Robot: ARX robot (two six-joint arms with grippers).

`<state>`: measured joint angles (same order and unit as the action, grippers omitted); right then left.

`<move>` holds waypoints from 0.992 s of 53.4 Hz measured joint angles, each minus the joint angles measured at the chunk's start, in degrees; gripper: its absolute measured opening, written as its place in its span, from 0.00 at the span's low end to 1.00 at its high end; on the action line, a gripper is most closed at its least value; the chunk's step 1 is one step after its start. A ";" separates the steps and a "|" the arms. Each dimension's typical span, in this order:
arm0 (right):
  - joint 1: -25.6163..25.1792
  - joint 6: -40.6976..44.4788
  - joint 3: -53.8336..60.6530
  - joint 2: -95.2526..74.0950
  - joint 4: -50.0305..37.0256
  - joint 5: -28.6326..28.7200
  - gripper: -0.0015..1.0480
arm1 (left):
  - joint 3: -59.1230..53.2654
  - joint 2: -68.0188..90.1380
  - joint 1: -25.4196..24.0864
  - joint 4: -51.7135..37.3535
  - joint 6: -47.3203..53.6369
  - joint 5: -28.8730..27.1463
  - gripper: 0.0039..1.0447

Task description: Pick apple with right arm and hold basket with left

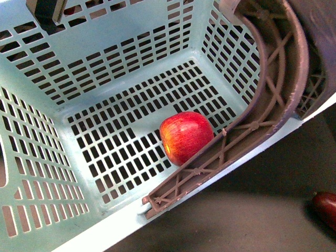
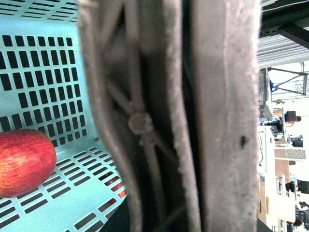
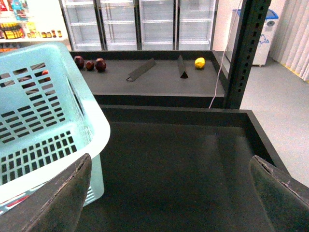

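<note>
Right gripper [image 3: 170, 162] is held over the dark tray [image 3: 203, 198], fingers [image 3: 67, 198] spread and empty; basket [image 3: 29, 60] sits just beside one finger. Apple [image 1: 185, 137] is seen on the basket floor, apart from those fingers. Left gripper's finger state cannot be told.

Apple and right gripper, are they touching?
Apart: right wrist view shows the right gripper open, empty, outside the basket; the apple lies inside it.

Basket [image 1: 197, 37]: one
Apple [image 1: 186, 137]: one
Handle [image 1: 273, 100]: one
Dark fruit [image 1: 326, 209]: one beside the basket, three on the far desk
Yellow fruit [image 3: 199, 63]: one
</note>
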<state>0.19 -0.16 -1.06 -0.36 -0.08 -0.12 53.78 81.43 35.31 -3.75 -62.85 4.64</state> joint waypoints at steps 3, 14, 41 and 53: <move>0.00 0.00 0.00 0.00 0.00 0.00 0.91 | 0.00 0.00 0.00 0.00 0.00 -0.02 0.14; 0.00 0.00 0.00 0.02 0.00 0.04 0.92 | 1.44 0.00 1.03 6.54 0.13 -13.05 0.14; 0.00 0.00 0.00 0.04 0.00 0.00 0.92 | 1.16 -0.24 -21.59 6.93 -8.24 -15.56 0.14; 0.00 0.00 0.00 0.04 0.00 0.00 0.92 | 1.29 9.07 -30.03 4.87 -16.63 -13.73 0.14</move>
<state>0.19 -0.16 -1.06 -0.32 -0.08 -0.12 55.07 90.50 5.28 1.13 -79.48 -9.08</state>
